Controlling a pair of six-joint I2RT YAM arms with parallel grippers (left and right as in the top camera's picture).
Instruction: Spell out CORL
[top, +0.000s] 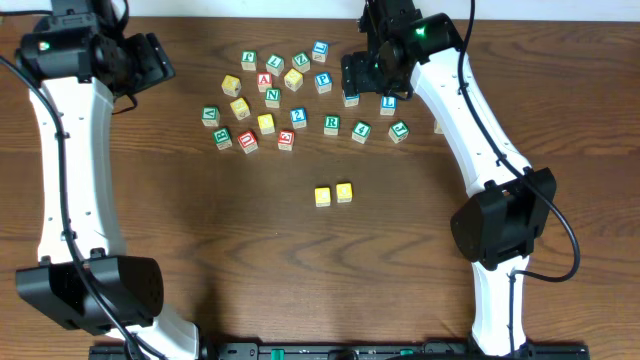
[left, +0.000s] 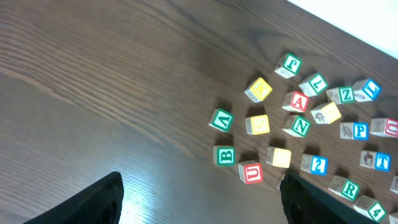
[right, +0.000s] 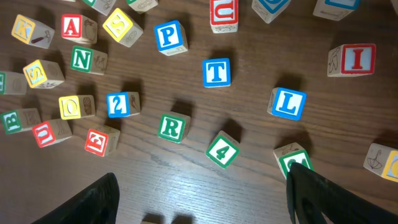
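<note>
Two yellow-topped cubes (top: 321, 196) (top: 344, 192) sit side by side at mid-table, apart from the heap. The green R cube (top: 332, 124) (right: 172, 127) and the blue L cube (top: 388, 104) (right: 288, 102) lie among the scattered blocks at the back. My right gripper (top: 356, 82) (right: 202, 208) hovers open over that heap with nothing between its fingers; the R cube is just ahead of it. My left gripper (top: 158, 58) (left: 202, 211) hangs open and empty at the back left, off to the side of the blocks. The R cube (left: 350, 188) also shows in the left wrist view.
Several other letter and number cubes lie around R and L: a green 4 (right: 222, 150), blue T (right: 216, 72), blue P (right: 169, 37), blue 2 (right: 118, 104), red U (left: 251, 172), green B (left: 224, 155). A green cube (right: 292, 160) sits beside my right fingertip.
</note>
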